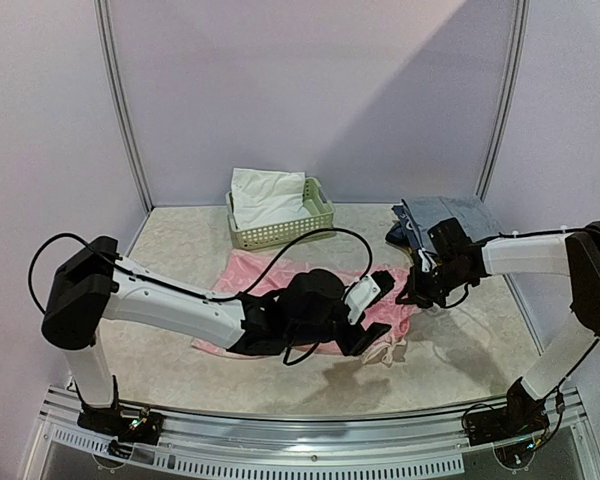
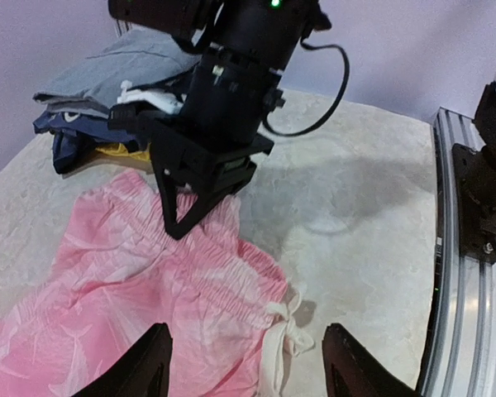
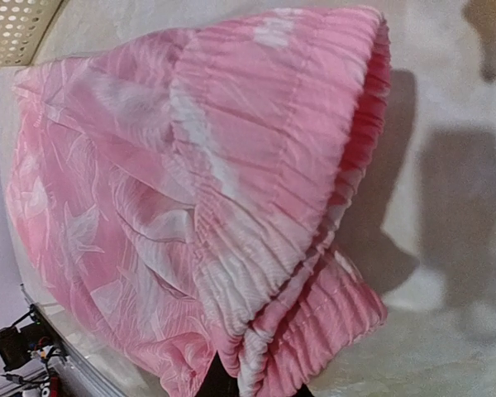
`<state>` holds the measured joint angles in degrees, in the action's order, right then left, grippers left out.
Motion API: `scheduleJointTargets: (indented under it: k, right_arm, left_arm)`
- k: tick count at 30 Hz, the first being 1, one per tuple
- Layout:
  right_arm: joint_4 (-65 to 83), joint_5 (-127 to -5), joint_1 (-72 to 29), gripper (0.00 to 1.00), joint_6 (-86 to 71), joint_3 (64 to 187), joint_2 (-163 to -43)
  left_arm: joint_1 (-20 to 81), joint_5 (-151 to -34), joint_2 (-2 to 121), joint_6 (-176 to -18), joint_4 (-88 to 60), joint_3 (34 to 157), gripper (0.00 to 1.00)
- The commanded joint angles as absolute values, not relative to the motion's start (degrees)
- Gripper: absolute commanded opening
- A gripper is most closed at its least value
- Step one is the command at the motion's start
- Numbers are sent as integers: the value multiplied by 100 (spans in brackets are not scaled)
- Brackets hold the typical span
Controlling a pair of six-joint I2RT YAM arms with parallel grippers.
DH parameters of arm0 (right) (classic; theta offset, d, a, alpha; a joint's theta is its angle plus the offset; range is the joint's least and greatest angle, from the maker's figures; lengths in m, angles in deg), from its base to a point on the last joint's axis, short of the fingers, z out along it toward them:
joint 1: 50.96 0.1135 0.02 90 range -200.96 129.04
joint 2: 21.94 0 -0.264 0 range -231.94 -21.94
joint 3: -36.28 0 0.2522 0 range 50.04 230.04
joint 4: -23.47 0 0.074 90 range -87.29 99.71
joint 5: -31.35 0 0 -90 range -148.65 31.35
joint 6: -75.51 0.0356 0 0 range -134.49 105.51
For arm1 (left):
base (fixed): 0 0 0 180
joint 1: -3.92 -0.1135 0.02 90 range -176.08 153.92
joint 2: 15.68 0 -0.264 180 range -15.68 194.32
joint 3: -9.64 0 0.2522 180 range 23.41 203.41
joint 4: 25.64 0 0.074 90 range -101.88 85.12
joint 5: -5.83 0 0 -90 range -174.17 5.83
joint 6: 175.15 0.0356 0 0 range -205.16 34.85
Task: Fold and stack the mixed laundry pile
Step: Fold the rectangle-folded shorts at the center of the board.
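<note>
Waistband point(image 2: 231, 258) of pink piece point(image 2: 91, 289) is pinched in right claw point(image 2: 176, 229); left claw point(image 2: 248, 332) gapes apart above it, empty.

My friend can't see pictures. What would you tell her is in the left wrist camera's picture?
A pair of pink shorts lies spread on a pale marbled table, and the black right gripper pinches the stretchy waistband. The open left gripper shows at the bottom edge, near the white drawstring. A stack of folded clothes sits behind.
</note>
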<state>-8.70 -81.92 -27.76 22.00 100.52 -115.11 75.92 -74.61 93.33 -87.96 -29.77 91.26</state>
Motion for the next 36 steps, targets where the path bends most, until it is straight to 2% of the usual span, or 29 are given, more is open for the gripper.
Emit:
scheduleJointTargets:
  k: [1, 9, 22, 36]
  right_arm:
    - [-2426, -7284, -2758, 0, 1545, 10409, -11189]
    - [-3637, -6510, -2759, 0, 1198, 11100, -10857]
    - [-4968, -5665, -2687, 0, 1097, 12506, -11046]
    - [-5485, -5756, -1815, 0, 1357, 14281, -11960]
  left_arm:
    - [7373, -7611, 9154, -9340, -2471, 8831, 63]
    - [6920, -7694, 9043, -9858, -2481, 8424, 61]
    - [6386, -7871, 9637, -9904, -2679, 8273, 58]
    - [6272, -8226, 10084, -9808, -3104, 8123, 57]
